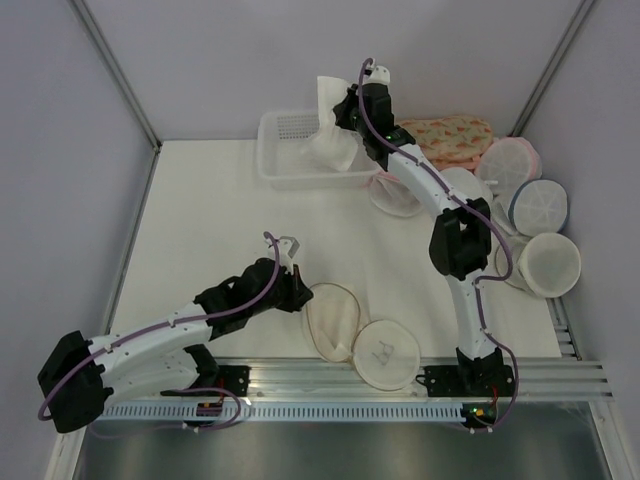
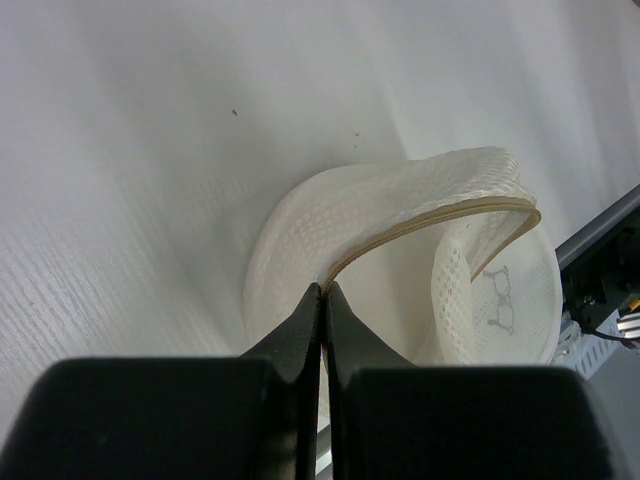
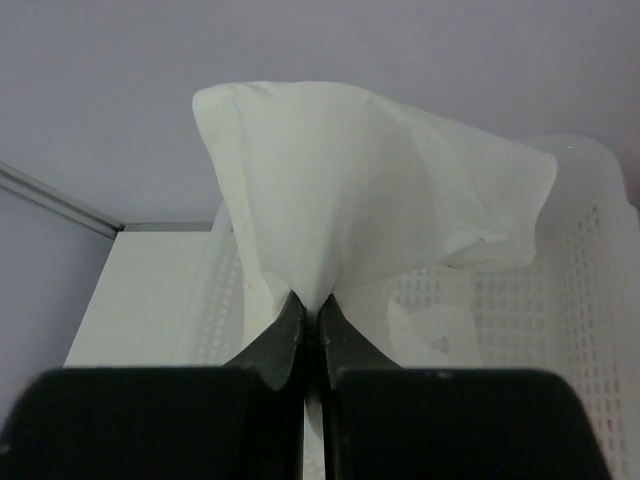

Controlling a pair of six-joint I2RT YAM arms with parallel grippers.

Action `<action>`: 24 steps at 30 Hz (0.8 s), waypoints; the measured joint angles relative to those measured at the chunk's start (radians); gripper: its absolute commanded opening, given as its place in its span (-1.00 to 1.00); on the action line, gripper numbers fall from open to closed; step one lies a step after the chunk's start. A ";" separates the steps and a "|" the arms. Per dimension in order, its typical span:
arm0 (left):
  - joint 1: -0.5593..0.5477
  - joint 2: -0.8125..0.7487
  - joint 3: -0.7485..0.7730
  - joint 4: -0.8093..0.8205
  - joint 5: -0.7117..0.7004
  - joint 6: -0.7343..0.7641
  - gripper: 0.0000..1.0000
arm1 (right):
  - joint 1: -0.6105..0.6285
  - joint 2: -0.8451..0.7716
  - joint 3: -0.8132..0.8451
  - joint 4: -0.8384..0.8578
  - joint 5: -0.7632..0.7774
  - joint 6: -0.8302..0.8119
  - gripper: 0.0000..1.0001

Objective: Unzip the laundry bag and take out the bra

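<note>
The laundry bag lies open near the table's front, a cream mesh pouch with a tan rim; its round lid part lies flat beside it. My left gripper is shut on the bag's tan rim, lifting that edge. In the left wrist view the bag's inside looks hollow. My right gripper is shut on the white bra and holds it over the white basket at the back. In the right wrist view the bra hangs from my fingertips above the basket.
Several other pouches sit at the back right: a floral orange one, white domes with pink trim and blue trim, and one more. Another white pouch lies under my right arm. A metal rail runs along the front.
</note>
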 measured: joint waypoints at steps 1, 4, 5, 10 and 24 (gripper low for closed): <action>0.000 -0.004 0.000 -0.002 0.000 -0.001 -0.95 | -0.011 0.040 0.035 -0.001 -0.031 0.018 -0.99; 0.000 -0.016 -0.002 -0.010 -0.002 -0.002 -0.95 | -0.048 0.165 0.151 -0.002 -0.121 0.095 -0.99; 0.000 -0.022 -0.005 -0.011 -0.003 -0.002 -0.95 | -0.058 0.201 0.185 -0.007 -0.142 0.117 -0.99; 0.000 -0.046 -0.019 -0.022 -0.020 -0.003 -0.95 | -0.088 0.258 0.216 -0.040 -0.158 0.189 -0.71; 0.000 -0.063 -0.020 -0.044 -0.027 -0.009 -0.95 | -0.094 0.021 -0.093 -0.050 -0.113 0.113 0.93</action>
